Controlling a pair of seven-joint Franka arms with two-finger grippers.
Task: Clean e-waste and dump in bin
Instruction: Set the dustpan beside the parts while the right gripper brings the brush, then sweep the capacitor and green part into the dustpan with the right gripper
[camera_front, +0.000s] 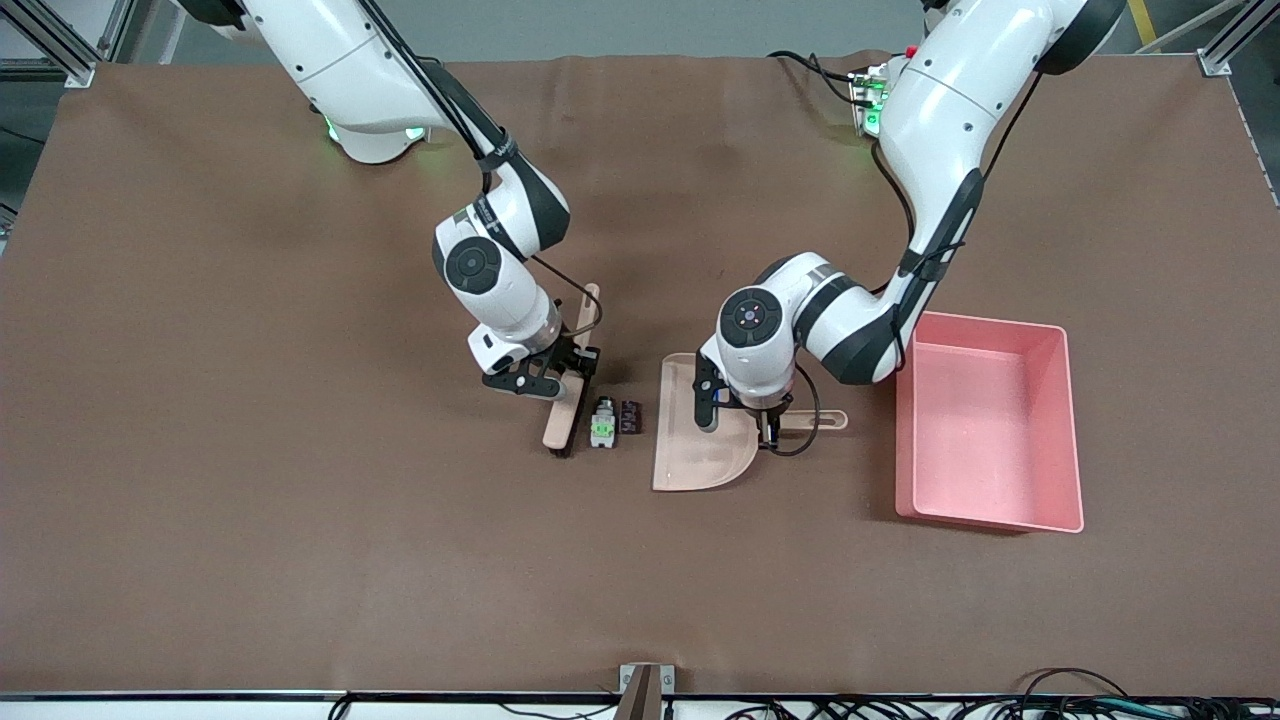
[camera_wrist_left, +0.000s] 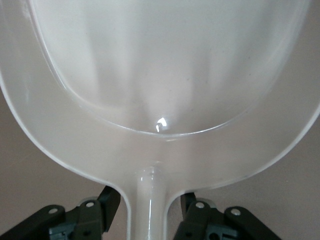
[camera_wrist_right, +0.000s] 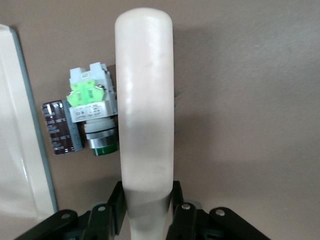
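Note:
The e-waste lies on the table between the brush and the dustpan: a grey-white part with a green patch and a smaller black block. My right gripper is shut on the beige brush, whose head rests right beside the grey-white part. The beige dustpan lies flat, its lip toward the parts. My left gripper straddles the dustpan handle, with a narrow gap on each side. The pink bin stands toward the left arm's end.
The dustpan's edge shows in the right wrist view, close to the black block. The brown table cover is bare elsewhere. A cable loops beside the left gripper, over the dustpan handle.

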